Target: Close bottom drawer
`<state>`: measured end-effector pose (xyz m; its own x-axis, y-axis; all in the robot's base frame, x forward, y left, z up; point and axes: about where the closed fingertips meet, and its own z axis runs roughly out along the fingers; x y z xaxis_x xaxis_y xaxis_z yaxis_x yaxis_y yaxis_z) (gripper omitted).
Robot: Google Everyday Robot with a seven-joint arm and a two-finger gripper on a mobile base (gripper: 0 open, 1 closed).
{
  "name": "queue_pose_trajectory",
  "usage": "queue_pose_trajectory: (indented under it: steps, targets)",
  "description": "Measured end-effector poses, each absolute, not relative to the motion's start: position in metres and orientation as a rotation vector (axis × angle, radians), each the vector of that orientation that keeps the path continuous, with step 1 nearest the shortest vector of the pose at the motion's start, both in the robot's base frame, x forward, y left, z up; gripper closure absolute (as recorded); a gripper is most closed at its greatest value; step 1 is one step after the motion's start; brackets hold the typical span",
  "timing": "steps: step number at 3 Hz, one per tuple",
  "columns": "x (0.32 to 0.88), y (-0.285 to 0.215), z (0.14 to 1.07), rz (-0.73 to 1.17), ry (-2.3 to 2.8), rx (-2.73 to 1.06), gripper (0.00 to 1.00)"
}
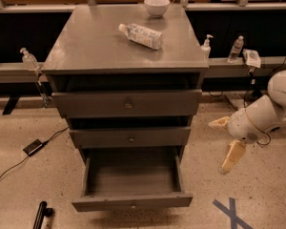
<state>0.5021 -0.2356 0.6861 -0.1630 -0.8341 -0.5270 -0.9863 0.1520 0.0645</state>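
The bottom drawer [132, 200] of the grey cabinet [126, 46] is pulled far out toward me and is empty inside; its front panel is near the bottom of the view. The middle drawer [130, 138] and top drawer [127, 104] above it are partly open. My gripper [223, 143] hangs to the right of the cabinet, about level with the bottom drawer and well apart from it. Its two cream fingers [232, 156] are spread open and hold nothing.
A plastic bottle [141, 35] lies on the cabinet top and a white bowl [157, 6] stands behind it. Small bottles [237, 48] stand on the ledge to the right, and one [28, 59] to the left. A cable and black box [34, 147] lie on the floor at left. Blue tape [231, 213] marks the floor.
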Motion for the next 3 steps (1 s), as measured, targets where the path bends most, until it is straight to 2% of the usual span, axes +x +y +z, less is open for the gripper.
queue_pose_trajectory:
  steps: [1,3]
  targets:
    - [0.518,-0.233,0.641,0.742,1.956,-1.505,0.00]
    - [0.561,-0.184,0.562,1.119,1.699,-1.139,0.00]
